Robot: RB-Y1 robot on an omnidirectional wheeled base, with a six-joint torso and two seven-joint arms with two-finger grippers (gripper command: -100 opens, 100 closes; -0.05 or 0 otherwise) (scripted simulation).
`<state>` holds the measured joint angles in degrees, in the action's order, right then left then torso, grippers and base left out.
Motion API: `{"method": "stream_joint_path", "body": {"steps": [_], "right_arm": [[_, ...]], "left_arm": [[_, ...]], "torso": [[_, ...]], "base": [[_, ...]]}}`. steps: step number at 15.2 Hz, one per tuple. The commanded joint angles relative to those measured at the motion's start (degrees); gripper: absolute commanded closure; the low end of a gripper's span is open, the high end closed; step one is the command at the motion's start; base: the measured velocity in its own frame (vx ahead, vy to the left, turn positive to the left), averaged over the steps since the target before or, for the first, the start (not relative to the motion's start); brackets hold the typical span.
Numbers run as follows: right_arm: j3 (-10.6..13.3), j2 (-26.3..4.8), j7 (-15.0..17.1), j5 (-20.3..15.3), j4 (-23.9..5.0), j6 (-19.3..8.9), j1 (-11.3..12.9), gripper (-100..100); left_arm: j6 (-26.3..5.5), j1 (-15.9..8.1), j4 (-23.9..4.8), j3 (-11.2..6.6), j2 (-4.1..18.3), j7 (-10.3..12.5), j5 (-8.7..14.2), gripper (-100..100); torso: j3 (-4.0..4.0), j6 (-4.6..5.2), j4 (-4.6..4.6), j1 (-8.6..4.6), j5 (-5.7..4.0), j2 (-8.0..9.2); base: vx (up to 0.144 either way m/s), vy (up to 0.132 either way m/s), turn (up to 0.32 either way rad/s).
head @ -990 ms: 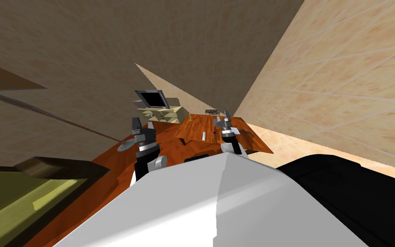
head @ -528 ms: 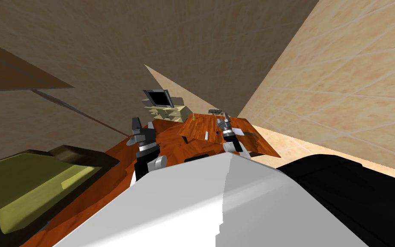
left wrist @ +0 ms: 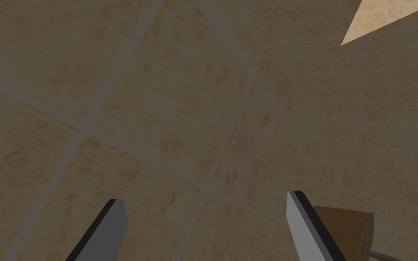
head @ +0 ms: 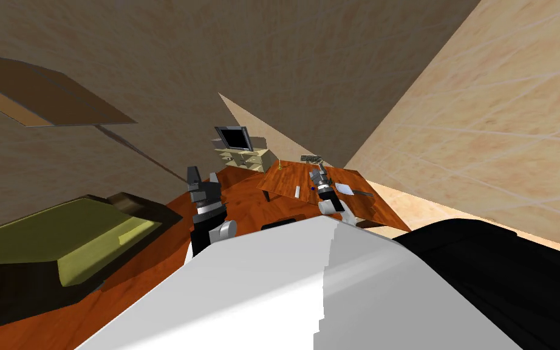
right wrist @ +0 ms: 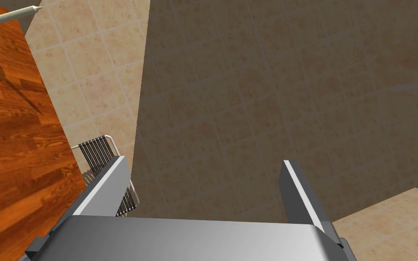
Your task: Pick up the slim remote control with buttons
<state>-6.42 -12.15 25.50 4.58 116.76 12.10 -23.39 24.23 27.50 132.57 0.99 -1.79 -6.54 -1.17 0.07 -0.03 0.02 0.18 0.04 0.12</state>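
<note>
Head view: steep, rolled, distant over worktop (head: 285, 179). Right wrist view: close beside same worktop's (right wrist: 13, 136) edge. Left wrist view: faces tiled surface (left wrist: 158, 113).

Tiled walls (head: 273, 48), wooden floor (head: 245, 209)
An olive sofa (head: 48, 237) is seen at 9 o'clock, a dark screen (head: 234, 138) on a cream stand (head: 251, 159) at 12, a wooden table (head: 285, 179) at 1.

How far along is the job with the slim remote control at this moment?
Done: nothing; both the left gripper and the right gripper are open and empty. In hand: the right gripper hangs over the reddish-brown wooden table, facing past its edge. Left: tell the target apart among the small items there, grasp, lift.
</note>
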Motion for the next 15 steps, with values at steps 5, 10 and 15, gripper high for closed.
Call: {"method": "stream_joint_path", "body": {"steps": [5,10,15], "right_arm": [[-2.3,-1.5,5.8,1.4,-3.7,-3.3,0.9,-100],[-4.9,-2.6,12.0,3.0,-8.6,-7.3,2.0,-100],[-7.6,-3.5,18.1,4.9,-14.0,-11.5,3.2,-100]], "left_arm": [[0.0,0.0,0.0,0.0,0.0,0.0,0.0,0],[0.0,0.0,0.0,0.0,0.0,0.0,0.0,0],[0.0,0.0,0.0,0.0,0.0,0.0,0.0,0]], "torso": [[-0.02,0.0,-0.01,-0.02,0.0,-0.04],[-0.03,0.0,-0.01,0.01,0.01,-0.05],[-0.05,-0.01,-0.02,-0.09,-0.02,-0.08]], "base": [[-0.014,0.043,0.134],[-0.011,0.048,0.18],[0.001,0.034,0.174]]}}
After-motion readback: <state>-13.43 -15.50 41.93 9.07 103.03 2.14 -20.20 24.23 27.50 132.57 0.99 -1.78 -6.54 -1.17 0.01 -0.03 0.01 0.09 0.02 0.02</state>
